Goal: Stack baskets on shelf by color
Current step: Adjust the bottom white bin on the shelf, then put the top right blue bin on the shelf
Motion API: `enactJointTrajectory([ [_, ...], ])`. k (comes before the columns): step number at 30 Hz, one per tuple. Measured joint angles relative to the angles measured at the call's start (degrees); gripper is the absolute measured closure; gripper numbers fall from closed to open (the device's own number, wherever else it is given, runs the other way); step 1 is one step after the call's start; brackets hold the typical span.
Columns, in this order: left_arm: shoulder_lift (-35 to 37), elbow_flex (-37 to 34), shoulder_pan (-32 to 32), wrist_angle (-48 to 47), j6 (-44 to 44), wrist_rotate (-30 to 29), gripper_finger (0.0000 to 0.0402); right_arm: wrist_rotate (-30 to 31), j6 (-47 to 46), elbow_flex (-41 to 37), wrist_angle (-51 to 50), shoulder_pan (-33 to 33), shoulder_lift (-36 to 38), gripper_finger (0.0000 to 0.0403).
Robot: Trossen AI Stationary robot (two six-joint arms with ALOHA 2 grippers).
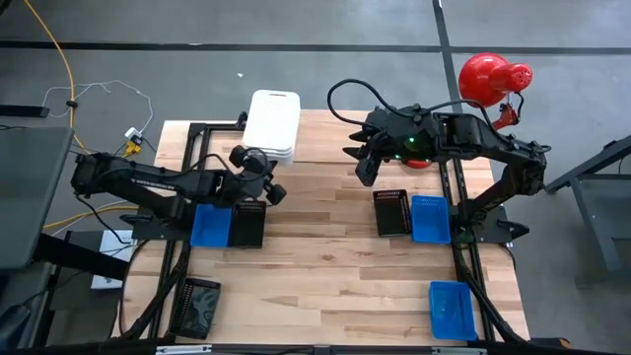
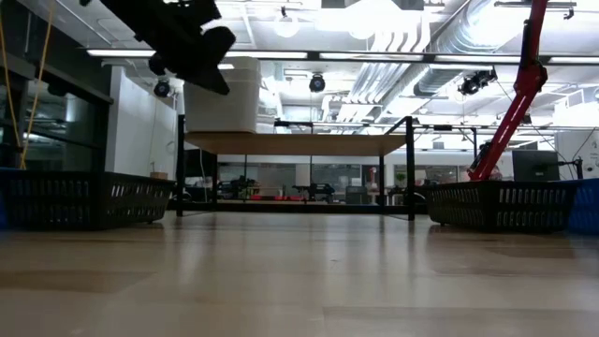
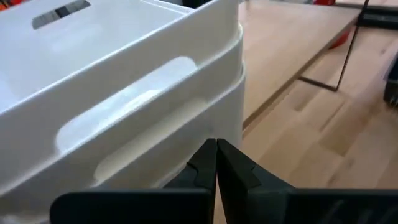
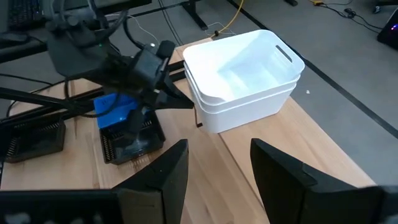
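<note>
White baskets (image 1: pixel 273 122) stacked three deep on the shelf (image 1: pixel 325 138), at my table's 12 o'clock.

My left gripper (image 3: pixel 216 163) sits clenched, apparently empty, beside them; my right gripper (image 4: pixel 219 169) hangs released nearby.

My left arm (image 1: pixel 177 182) covers part of the blue basket (image 1: pixel 208 225); the lower black basket (image 1: pixel 197 306) sits half under the frame.

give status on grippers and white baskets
Left gripper shut, empty, beside white baskets. Three whites stacked on shelf. Right gripper open, empty, above shelf.
</note>
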State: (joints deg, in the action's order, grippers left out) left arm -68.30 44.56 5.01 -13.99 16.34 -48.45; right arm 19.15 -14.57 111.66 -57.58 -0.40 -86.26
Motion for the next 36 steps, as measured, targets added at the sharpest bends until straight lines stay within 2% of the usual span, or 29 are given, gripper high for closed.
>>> enactJointTrajectory([
  [8, -1.34, 0.00, 4.00, 9.34, -2.96, 3.32, 0.0401, -0.01, 0.02, 0.00, -0.03, 0.00, 0.00, 0.0242],
  [13, -1.32, 0.00, 6.35, 11.19, -3.48, 3.91, 0.0401, -0.03, 0.16, 0.00, -0.47, 0.02, 0.00, 0.0242],
  [17, -0.79, 0.00, 6.72, 10.77, -4.61, 8.91, 0.0401, -0.27, 0.45, 0.00, -0.75, 0.01, 0.00, 0.0242],
  [21, 2.10, 0.35, 5.16, 10.15, -5.92, 14.55, 0.0401, -0.46, -0.04, 0.00, -4.72, 0.02, 0.00, 0.0242],
  [27, 10.07, 2.98, -1.13, 8.64, -5.02, 17.93, 0.0401, -3.83, -6.39, 0.00, -15.08, 0.20, 0.00, 0.0242],
  [30, 14.22, 4.09, -4.42, 8.59, -3.50, 23.72, 0.0401, -6.20, -9.20, 0.00, -20.25, 1.64, 0.00, 0.0242],
  [33, 18.23, 4.98, -6.18, 8.67, -0.39, 29.67, 0.0401, -6.02, -12.67, 0.00, -25.02, 3.72, 0.00, 0.0242],
  [36, 21.53, 5.16, -7.49, 8.62, 1.46, 30.89, 0.0401, -4.74, -17.80, -0.24, -30.61, 5.49, 0.00, 0.0242],
])
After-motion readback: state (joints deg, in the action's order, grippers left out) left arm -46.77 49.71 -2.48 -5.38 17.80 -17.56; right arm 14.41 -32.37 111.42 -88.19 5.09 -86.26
